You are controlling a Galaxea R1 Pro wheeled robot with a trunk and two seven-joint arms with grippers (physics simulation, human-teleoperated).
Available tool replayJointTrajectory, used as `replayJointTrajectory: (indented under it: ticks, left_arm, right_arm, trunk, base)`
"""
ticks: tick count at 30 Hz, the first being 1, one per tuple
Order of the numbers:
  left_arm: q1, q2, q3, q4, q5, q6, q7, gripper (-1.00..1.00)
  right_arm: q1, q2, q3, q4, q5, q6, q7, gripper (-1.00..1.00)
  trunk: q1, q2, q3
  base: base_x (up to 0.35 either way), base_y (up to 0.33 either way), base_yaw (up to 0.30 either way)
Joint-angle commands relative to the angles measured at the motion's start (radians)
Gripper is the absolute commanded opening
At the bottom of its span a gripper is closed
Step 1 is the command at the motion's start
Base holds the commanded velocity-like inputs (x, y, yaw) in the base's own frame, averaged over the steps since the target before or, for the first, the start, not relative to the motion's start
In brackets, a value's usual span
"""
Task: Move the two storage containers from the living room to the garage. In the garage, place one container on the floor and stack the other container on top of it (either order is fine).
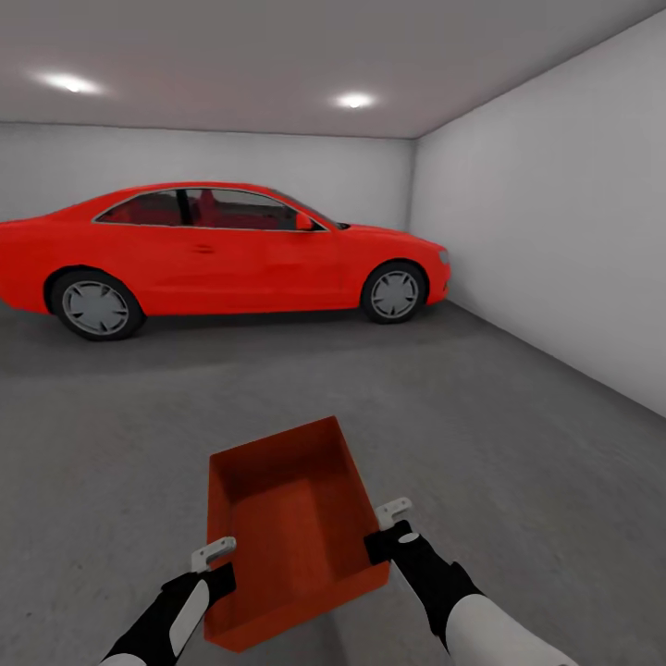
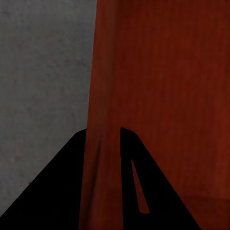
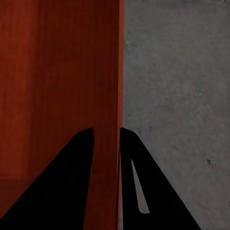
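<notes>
I see the garage from the head view: white walls (image 1: 555,222), grey concrete floor (image 1: 139,435), two ceiling spotlights (image 1: 354,100). A red car (image 1: 222,250) stands side-on at the far wall, nose toward the right-hand wall.

Well in front of the car, I hold one bin (image 1: 291,523) above the floor between my two arms. It is orange-red, shallow, rectangular, open on top, with low walls, and it sits skewed, its far end turned toward the middle of the car. The wrist views show fine ribbing on its surface (image 2: 163,86).

Both arms reach forward, black at the wrist, white further back. My left gripper (image 1: 215,555) is clamped on the bin's left wall near the near corner; in the left wrist view the wall runs between the two dark fingers (image 2: 57,191). My right gripper (image 1: 393,523) pinches the right wall likewise, the wall edge (image 3: 117,96) passing between its fingers (image 3: 148,187).

I can read no writing or labels anywhere.
</notes>
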Motion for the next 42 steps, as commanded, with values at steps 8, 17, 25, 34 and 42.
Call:
replayJointTrajectory:
  ticks: [8, 17, 25, 34, 42]
  left_arm:
    - [-0.001, 0.000, 0.006, -0.006, 0.000, 0.005, 0.007, -1.00]
    - [-0.001, 0.000, 0.006, -0.005, 0.000, 0.005, 0.007, -1.00]
    - [-0.001, 0.000, 0.006, -0.005, 0.000, 0.005, 0.009, -1.00]
    - [-0.001, 0.000, 0.005, -0.005, 0.000, 0.006, 0.010, -1.00]
    - [-0.001, 0.000, 0.004, -0.005, 0.000, 0.005, 0.009, -1.00]
  right_arm:
    - [0.000, -0.001, 0.001, 0.001, -0.009, 0.007, 0.073, -1.00]
    - [0.000, -0.001, 0.001, 0.001, -0.010, 0.007, 0.073, -1.00]
    - [0.000, -0.001, 0.001, 0.001, -0.010, 0.007, 0.073, -1.00]
    - [0.000, -0.001, 0.001, 0.001, -0.010, 0.007, 0.073, -1.00]
    - [0.000, -0.001, 0.001, 0.001, -0.010, 0.007, 0.073, -1.00]
  trunk:
    - [0.000, 0.000, -0.001]
    - [0.000, 0.000, 0.000]
    - [0.000, 0.000, 0.005]
    - [0.000, 0.000, 0.009]
    - [0.000, 0.000, 0.009]
  base:
    - [0.314, 0.120, 0.000]
    - [0.108, 0.039, -0.085]
    - [0.000, 0.000, -0.277]
    - [0.003, 0.000, -0.179]
    - [0.253, 0.052, -0.005]
